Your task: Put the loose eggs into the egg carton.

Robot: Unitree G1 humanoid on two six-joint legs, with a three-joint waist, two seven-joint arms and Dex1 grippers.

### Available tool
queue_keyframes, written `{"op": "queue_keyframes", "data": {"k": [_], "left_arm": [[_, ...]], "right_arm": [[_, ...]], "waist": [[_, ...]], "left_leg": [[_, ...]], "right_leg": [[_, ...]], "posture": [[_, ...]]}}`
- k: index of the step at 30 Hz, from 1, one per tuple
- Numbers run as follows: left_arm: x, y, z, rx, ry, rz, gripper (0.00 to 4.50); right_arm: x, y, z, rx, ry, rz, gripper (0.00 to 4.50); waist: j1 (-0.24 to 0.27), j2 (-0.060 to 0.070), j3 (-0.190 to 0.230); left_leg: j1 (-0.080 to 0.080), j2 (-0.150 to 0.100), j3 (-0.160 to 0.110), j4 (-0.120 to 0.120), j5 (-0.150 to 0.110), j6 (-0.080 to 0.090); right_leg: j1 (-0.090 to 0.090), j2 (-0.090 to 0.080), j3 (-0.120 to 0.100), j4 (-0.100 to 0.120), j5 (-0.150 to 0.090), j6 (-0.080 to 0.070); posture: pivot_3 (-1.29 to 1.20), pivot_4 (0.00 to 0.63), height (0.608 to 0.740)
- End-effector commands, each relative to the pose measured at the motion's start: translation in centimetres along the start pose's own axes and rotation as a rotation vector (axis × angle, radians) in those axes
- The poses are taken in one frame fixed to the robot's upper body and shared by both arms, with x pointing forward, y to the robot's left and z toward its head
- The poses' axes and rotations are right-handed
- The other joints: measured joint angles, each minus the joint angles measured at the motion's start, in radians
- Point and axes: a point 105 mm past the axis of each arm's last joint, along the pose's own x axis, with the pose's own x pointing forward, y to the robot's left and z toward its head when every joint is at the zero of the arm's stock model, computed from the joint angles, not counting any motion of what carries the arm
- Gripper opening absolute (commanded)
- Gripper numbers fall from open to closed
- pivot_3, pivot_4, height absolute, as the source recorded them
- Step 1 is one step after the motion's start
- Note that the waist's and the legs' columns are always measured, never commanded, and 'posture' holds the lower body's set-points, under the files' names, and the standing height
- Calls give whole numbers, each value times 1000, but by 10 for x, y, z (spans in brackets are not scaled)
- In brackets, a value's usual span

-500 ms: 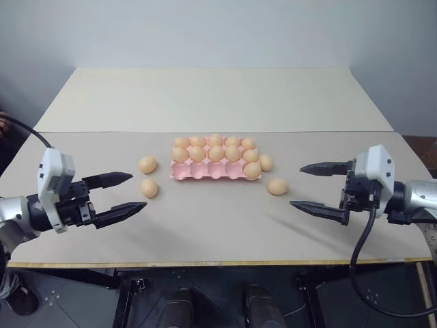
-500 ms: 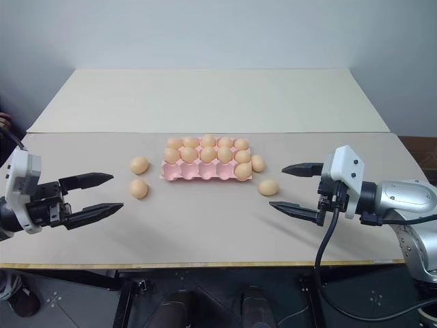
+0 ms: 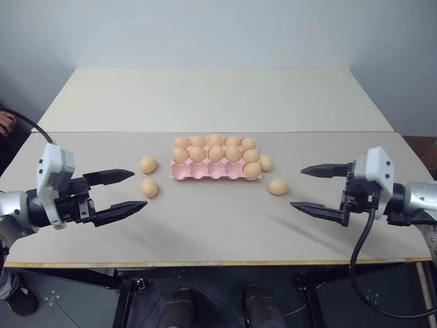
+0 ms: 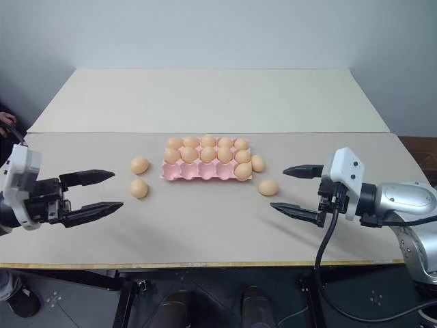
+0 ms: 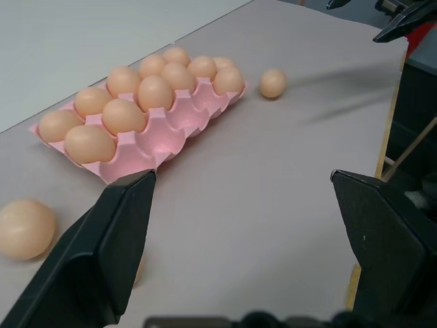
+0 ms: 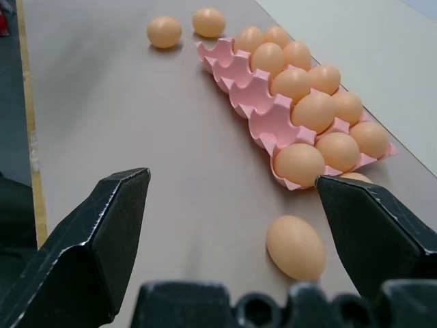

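Observation:
The pink egg carton (image 3: 205, 171) lies mid-table, its two back rows filled and one egg in the front right cup. Two loose eggs (image 3: 147, 164) (image 3: 149, 187) rest left of it. Two more (image 3: 265, 162) (image 3: 277, 186) sit to its right, the nearer one touching the carton's edge. My left gripper (image 3: 138, 190) hovers open just left of the lower left egg, pointing at the carton. On the opposite side my right gripper (image 3: 298, 187) is open too, a short way right of the lower right egg (image 6: 295, 247). Neither holds anything.
A second pale table (image 3: 212, 96) adjoins behind. The wooden front edge (image 3: 218, 262) runs just below both arms. A person's hand (image 3: 5, 121) shows at the far left edge. A black cable (image 3: 362, 239) hangs from the right wrist.

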Motion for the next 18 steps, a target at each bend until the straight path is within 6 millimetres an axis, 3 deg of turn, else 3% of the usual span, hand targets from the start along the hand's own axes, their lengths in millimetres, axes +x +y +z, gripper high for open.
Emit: {"op": "queue_keyframes", "data": {"k": [1, 9, 18], "left_arm": [[0, 0, 10, 51, -20, -22, 4462], [8, 5, 14, 61, -27, -44, 4462], [14, 2, 13, 43, -34, -62, 4462]], "right_arm": [[-7, -15, 15, -81, -5, -63, 4500], [11, -29, 10, -145, 43, -75, 4500], [45, -36, -35, -234, 194, -24, 4500]], "waist": [[-1, 0, 0], [-3, 0, 0], [-5, 0, 0]], "left_leg": [[0, 0, 0, 0, 0, 0], [0, 0, 0, 0, 0, 0], [0, 0, 1, 0, 0, 0]], "right_leg": [[0, 0, 0, 0, 0, 0], [-1, 0, 0, 0, 0, 0], [-2, 0, 1, 1, 0, 0]], "posture": [[0, 150, 740], [0, 150, 740], [0, 150, 740]]}}
